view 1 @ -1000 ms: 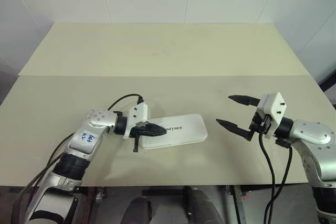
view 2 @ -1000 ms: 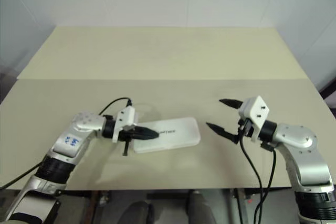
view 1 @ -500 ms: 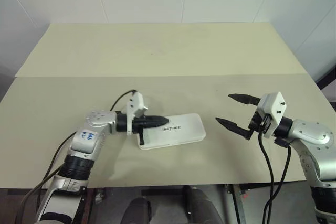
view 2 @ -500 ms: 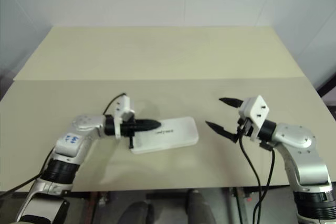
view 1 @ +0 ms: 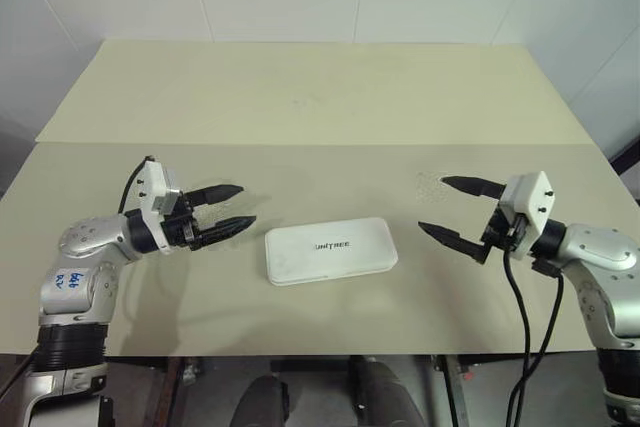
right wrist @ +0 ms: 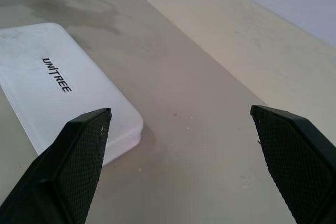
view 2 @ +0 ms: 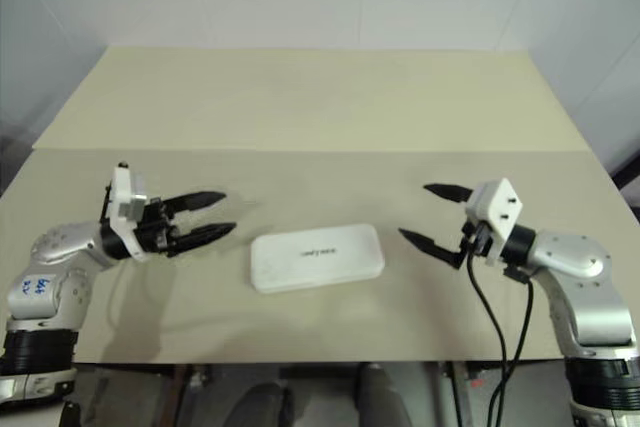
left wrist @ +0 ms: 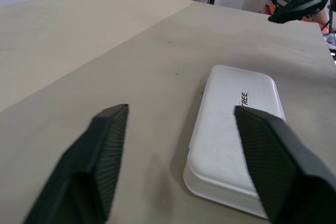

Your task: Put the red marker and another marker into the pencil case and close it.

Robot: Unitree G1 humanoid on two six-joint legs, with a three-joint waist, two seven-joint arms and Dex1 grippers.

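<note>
We see the white pencil case (view 1: pixel 331 250) lying shut and flat on the beige desk (view 1: pixel 320 97) between our two hands — the left hand (view 1: pixel 232 210) spread and empty beside one end, the right hand (view 1: pixel 452 211) spread and empty, apart from the other.

A pale beige table (view 1: pixel 320 97) runs across the frame, with a seam crossing it from left to right a little above the middle. A closed white pencil case (view 1: pixel 330 250) lies flat on it at lower centre, dark lettering on its lid
</note>
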